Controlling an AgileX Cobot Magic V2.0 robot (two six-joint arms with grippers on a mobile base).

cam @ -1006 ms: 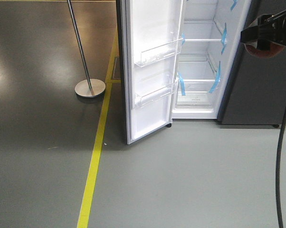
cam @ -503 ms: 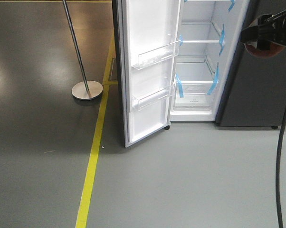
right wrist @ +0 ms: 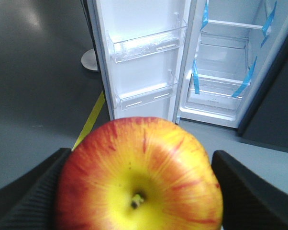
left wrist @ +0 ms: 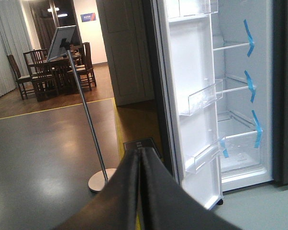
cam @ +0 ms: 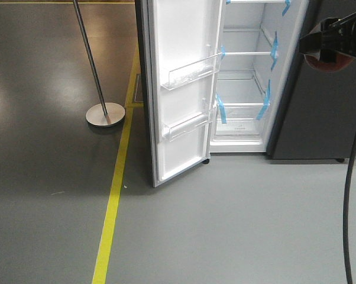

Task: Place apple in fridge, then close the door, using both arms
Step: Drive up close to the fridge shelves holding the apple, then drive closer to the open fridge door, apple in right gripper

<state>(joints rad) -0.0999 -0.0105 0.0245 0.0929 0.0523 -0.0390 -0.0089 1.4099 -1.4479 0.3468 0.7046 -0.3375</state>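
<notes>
Leftward drift of the fridge [cam: 243,127] since a second ago says you're mid-approach: right end effector [right wrist: 140,194] clamped on the apple [right wrist: 139,163], left end effector [left wrist: 140,191] pressed together, next reach onto a shelf [cam: 240,53].

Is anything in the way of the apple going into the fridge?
No, nothing I can see. The door stands wide open, and only bare floor lies between the apple and the fridge.

place: lab-style test hall | floor: bare grey floor [cam: 237,225], yellow taped line [cam: 109,219] | props: free-standing fridge [cam: 243,83], sign stand [left wrist: 84,103], dining chairs [left wrist: 38,74] behind
</notes>
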